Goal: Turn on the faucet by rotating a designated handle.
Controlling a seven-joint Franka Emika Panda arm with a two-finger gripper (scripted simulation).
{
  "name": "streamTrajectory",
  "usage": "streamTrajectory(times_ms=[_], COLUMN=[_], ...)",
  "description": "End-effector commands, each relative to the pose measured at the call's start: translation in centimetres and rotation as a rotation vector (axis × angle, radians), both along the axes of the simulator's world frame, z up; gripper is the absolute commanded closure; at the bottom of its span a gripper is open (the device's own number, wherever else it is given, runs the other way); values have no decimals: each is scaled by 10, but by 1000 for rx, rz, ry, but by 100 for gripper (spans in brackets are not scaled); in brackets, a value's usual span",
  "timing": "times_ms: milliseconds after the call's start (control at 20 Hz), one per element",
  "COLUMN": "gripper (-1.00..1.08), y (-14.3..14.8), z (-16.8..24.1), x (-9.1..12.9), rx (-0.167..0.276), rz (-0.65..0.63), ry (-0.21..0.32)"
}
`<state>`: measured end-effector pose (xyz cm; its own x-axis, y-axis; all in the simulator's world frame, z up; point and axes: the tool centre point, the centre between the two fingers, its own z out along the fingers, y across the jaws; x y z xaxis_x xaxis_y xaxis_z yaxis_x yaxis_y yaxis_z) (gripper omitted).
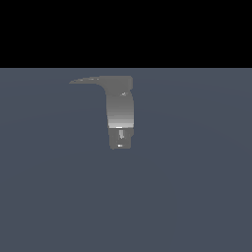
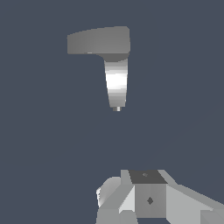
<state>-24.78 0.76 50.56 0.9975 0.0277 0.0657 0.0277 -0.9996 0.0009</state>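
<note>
The faucet (image 1: 120, 110) stands in the upper middle of the exterior view, its handle (image 1: 87, 80) pointing toward that view's left. The end effector (image 2: 144, 199) is well apart from it; I cannot tell whether its fingers are apart or together.

The faucet (image 1: 120, 110) stands alone on the worktop (image 1: 197, 197). Its handle (image 1: 87, 80) juts from the column's top toward the exterior view's left. The gripper (image 2: 131, 201) sits well apart from it.
</note>
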Motion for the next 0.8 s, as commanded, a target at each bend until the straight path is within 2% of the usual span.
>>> streamTrajectory(times_ms=[0,400,750], gripper=[108,108,108], y=[0,7,26], z=[0,-5,-18], x=[0,3,11], rx=[0,1,4], rz=[0,-32,-114], ry=[0,1,4])
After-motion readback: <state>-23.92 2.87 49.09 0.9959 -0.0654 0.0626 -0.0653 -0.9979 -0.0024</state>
